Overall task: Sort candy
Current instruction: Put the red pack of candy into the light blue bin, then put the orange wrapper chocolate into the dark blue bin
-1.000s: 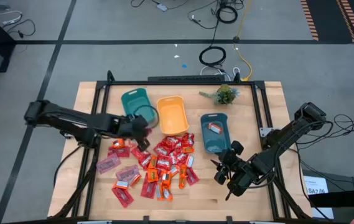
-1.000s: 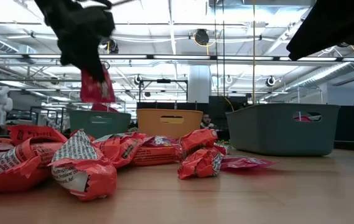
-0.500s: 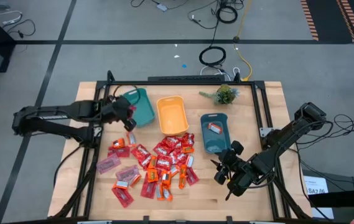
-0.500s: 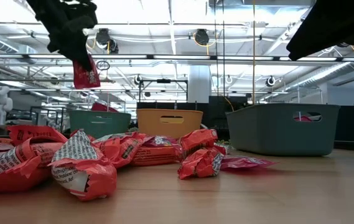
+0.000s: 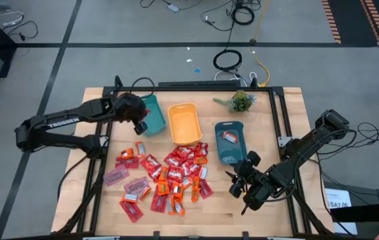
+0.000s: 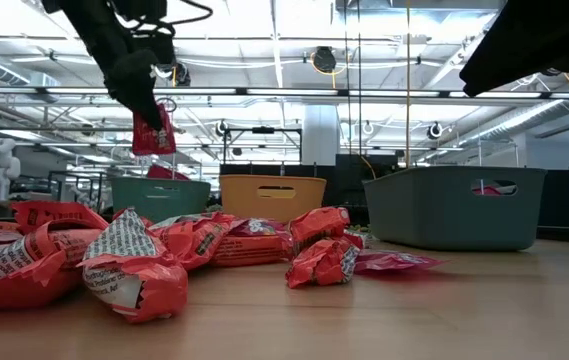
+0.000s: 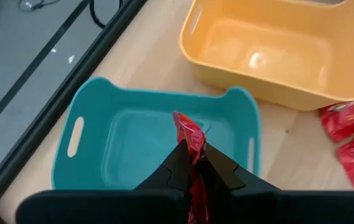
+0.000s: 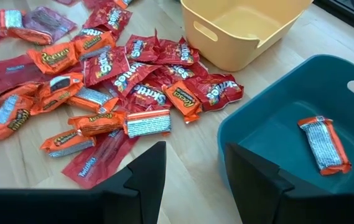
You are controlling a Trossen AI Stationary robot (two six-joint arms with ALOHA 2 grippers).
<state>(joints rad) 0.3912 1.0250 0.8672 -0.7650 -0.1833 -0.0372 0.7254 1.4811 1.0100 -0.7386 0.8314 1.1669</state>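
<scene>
Overhead, left pincer [image 7: 192,163] grips one red candy [image 7: 190,135] above one of three bins [image 7: 102,149]; right pincer [image 8: 194,163] open, empty

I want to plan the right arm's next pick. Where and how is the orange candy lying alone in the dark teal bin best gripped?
The orange candy lies flat on the floor of the dark teal bin, clear of its walls. Probably come straight down from above, jaws across its narrow width at the middle. The right gripper is open.
</scene>
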